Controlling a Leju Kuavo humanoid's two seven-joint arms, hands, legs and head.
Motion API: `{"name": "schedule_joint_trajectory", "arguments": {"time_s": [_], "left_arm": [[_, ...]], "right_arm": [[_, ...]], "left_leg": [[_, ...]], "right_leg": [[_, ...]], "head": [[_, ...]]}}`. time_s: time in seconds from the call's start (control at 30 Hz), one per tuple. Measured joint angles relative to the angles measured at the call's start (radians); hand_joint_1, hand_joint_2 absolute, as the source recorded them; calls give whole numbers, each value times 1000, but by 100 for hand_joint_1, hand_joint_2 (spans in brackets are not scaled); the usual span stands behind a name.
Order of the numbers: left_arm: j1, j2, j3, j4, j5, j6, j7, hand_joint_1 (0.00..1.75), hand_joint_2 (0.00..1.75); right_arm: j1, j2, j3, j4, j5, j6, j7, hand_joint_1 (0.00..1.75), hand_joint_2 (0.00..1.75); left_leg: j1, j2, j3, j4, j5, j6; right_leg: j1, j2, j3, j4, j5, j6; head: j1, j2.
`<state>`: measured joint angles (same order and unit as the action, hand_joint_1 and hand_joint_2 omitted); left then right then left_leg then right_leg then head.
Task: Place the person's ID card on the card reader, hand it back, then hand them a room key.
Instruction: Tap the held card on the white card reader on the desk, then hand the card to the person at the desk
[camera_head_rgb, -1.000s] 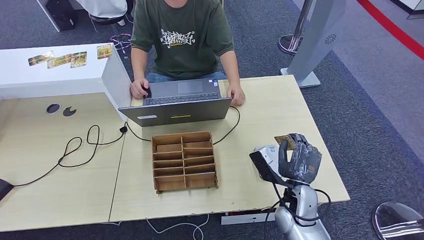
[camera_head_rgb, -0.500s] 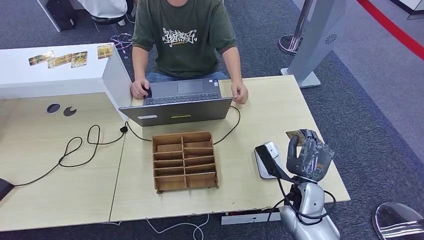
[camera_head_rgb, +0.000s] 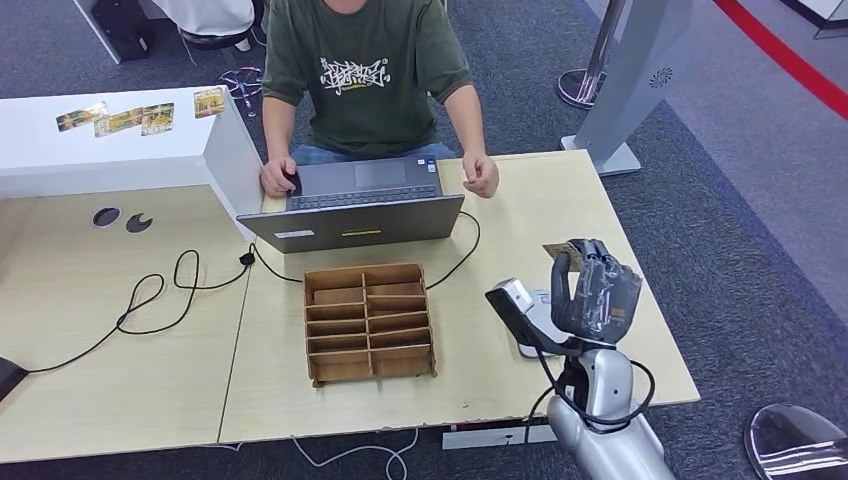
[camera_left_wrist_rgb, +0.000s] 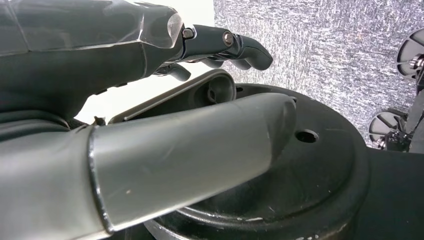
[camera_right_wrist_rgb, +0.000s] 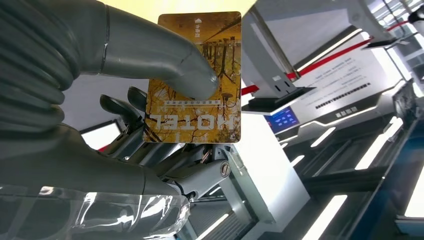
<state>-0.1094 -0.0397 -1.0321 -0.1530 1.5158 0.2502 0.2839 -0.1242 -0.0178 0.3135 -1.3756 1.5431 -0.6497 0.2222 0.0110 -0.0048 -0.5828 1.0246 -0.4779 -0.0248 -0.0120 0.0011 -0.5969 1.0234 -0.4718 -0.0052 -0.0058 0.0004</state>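
My right hand (camera_head_rgb: 595, 290) is raised over the right side of the table and pinches a yellow card (camera_head_rgb: 560, 252) between thumb and fingers. In the right wrist view the card (camera_right_wrist_rgb: 200, 125) reads HOTEL, with my thumb (camera_right_wrist_rgb: 160, 65) pressed on its face. Just below and left of the hand, the white card reader (camera_head_rgb: 540, 302) lies on the table, partly hidden. The person in a green shirt (camera_head_rgb: 365, 75) sits behind the laptop, one hand (camera_head_rgb: 483, 180) lifted near the table's far edge. My left hand (camera_left_wrist_rgb: 150, 100) hangs with fingers apart, holding nothing.
A grey laptop (camera_head_rgb: 350, 212) stands open at the table's far side. A wooden divided tray (camera_head_rgb: 368, 322) sits mid-table, left of the reader. Black cables (camera_head_rgb: 160, 295) trail across the left half. Several cards (camera_head_rgb: 125, 118) lie on the white counter far left.
My right hand swung out to the right, then came back left and higher with the card still in it. The person's hand lifted off the table beside the laptop.
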Motion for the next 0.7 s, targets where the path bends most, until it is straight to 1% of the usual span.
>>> {"name": "schedule_joint_trajectory", "arguments": {"time_s": [0.27, 0.7], "left_arm": [[-1, -2, 0, 0, -11, -4, 2, 0, 0], [-4, -4, -13, 0, -30, -14, 10, 0, 0]], "right_arm": [[-99, 33, -5, 49, -14, 0, -58, 175, 175], [-266, 67, 18, 184, -22, 0, -77, 175, 175]], "left_leg": [[0, 0, 0, 0, 0, 0], [0, 0, 0, 0, 0, 0]], "right_leg": [[0, 0, 0, 0, 0, 0], [0, 0, 0, 0, 0, 0]], "head": [[0, 0], [0, 0]]}}
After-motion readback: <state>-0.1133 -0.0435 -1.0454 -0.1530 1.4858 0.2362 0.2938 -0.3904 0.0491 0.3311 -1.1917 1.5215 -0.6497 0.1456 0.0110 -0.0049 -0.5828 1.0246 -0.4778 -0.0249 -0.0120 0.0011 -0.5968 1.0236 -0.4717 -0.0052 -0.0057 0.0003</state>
